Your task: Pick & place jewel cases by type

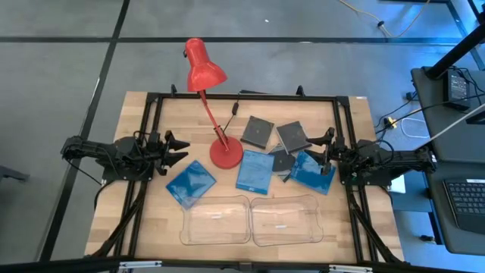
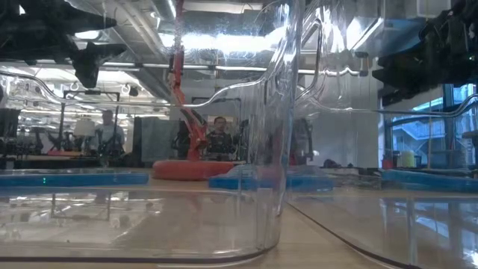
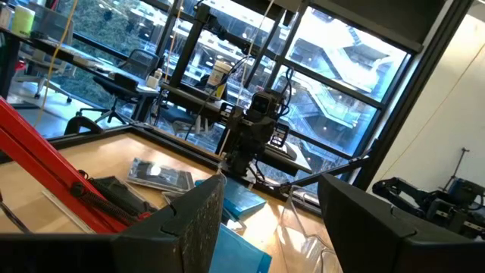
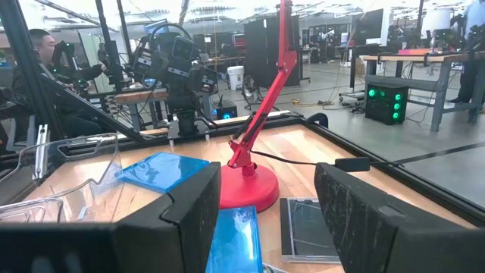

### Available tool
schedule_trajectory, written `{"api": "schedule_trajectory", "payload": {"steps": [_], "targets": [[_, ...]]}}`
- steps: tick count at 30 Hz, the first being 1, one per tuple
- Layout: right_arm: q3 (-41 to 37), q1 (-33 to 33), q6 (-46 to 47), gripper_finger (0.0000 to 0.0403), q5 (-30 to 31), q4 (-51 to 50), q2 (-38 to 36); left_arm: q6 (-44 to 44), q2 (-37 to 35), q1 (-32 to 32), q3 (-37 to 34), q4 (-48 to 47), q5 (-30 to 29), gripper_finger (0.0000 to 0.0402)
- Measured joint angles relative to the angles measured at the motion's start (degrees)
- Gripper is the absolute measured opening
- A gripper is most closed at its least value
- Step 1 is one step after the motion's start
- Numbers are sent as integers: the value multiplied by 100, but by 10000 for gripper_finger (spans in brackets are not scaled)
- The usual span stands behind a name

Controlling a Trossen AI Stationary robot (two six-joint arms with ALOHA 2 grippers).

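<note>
Several jewel cases lie flat on the wooden table. Three are translucent blue: one at the left, one beside the lamp base, one at the right. Three are dark grey: two farther back and one partly under the blue ones. My left gripper hovers open at the table's left, above and apart from the left blue case. My right gripper hovers open at the right, over the far edge of the right blue case. Neither has anything between its fingers.
A red desk lamp stands mid-table on its round base, its arm leaning toward the far edge. Two clear plastic trays sit side by side at the near edge. A black frame borders the table. People sit in the room beyond.
</note>
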Motion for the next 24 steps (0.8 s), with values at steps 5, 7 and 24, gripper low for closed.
{"api": "schedule_trajectory", "payload": {"steps": [5,7,24], "targets": [[0,0,1,218,-2,0,-2,0,2,0,1,-2,0,212],[0,1,-1,218,-1,0,0,0,2,1,1,-1,-1,212],[0,2,50,218,-2,0,0,2,2,-1,0,-2,-11,212]]}}
